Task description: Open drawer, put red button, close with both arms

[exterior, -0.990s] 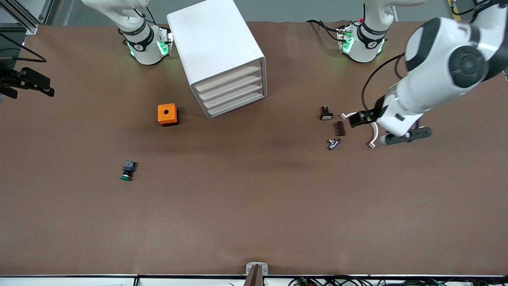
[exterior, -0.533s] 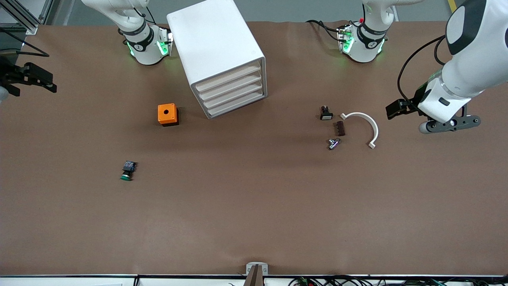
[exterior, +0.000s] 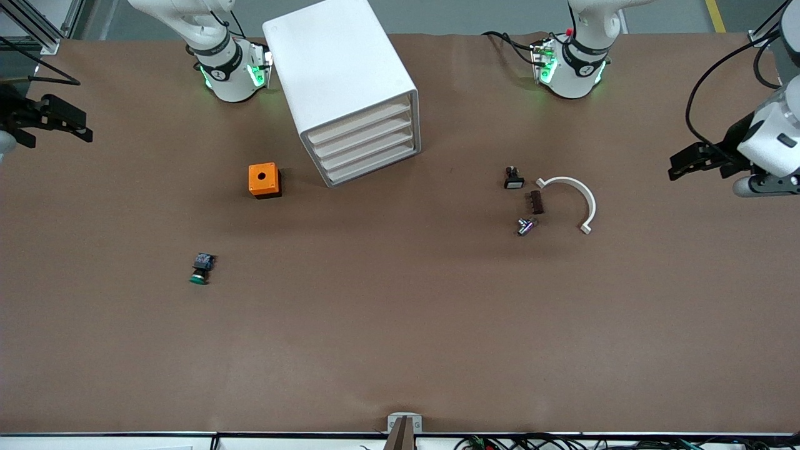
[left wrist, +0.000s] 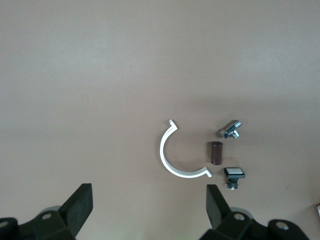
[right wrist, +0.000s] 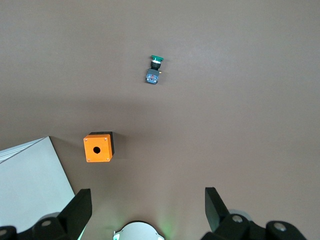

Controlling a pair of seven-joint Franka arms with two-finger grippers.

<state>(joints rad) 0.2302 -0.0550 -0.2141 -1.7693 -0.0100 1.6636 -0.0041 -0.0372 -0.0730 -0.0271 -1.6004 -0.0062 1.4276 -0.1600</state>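
**Both grippers wide and empty, no red button in sight**

The left gripper [exterior: 687, 164] hangs spread and empty over its end of the table; the right gripper [exterior: 59, 122] likewise, waiting. The drawer cabinet [exterior: 350, 94] has all drawers shut. No red button shows on the table, so it may lie inside. The risk: an arm grabbing the green-capped button [exterior: 200, 270] by mistake.

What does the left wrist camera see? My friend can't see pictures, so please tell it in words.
The left gripper hangs open, holding nothing, over the brown table. Below it lie a white half-ring clip, a small brown cylinder, a silver bolt and a little black part with a white face, close together.
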